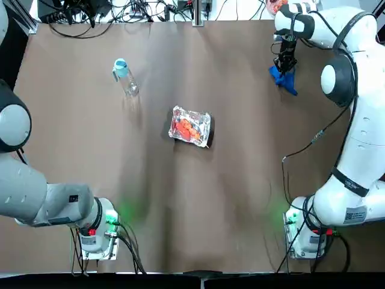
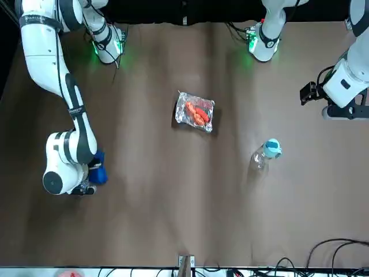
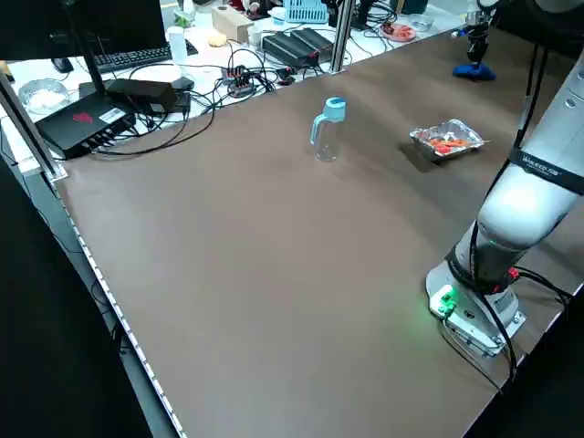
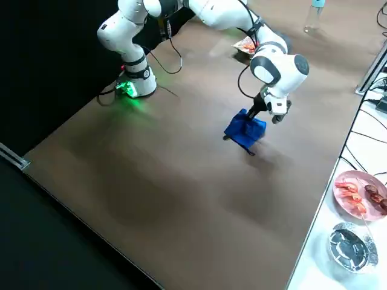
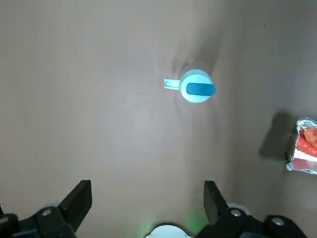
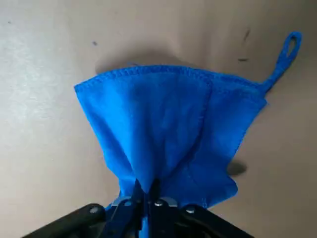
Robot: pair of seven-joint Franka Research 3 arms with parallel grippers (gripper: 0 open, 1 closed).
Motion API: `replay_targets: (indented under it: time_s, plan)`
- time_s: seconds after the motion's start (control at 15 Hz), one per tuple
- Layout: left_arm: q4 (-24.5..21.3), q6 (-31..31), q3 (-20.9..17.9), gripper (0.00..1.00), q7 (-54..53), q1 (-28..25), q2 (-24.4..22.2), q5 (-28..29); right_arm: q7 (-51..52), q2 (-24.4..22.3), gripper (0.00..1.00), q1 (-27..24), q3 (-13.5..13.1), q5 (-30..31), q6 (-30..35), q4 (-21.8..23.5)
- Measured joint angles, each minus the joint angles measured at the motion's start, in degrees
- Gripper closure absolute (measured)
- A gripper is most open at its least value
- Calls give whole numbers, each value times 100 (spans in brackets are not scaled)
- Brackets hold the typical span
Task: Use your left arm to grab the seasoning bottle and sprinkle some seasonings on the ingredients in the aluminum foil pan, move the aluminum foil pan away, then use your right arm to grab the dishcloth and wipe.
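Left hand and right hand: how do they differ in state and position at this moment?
The left hand is open and holds nothing, hanging high above the seasoning bottle; the right hand is shut on the dishcloth, pinching it at a bunched fold. The left hand sits back from the table's left edge; the right hand is low over the table at its far right corner. Both are clear of the aluminum foil pan.

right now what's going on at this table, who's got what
The right gripper is pinched shut on the blue dishcloth, lifting its middle into a peak while the lower edge hangs near the far right part of the table. The left gripper is open and holds nothing, above the upright seasoning bottle. The aluminum foil pan with its red-orange ingredients sits mid-table, untouched by either arm.
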State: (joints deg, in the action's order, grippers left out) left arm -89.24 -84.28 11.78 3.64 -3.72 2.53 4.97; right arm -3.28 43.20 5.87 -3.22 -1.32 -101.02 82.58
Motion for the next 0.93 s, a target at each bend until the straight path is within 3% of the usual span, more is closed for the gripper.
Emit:
replay_targets:
  time_s: [0.13,0.67,0.8,0.93]
  plan:
    - [0,0,1,0,0,0,0,-2,2,0,87,2,15,-208,1,1]
    - [1,-26,9,0,21,4,0,-3,52,-92,16,18,179,-242,191,-40]
    - [3,-42,9,0,45,4,0,-3,238,-321,14,16,196,-242,528,-121]
    - [6,-49,8,0,51,4,0,-3,467,-797,1,-6,181,-238,715,-217]
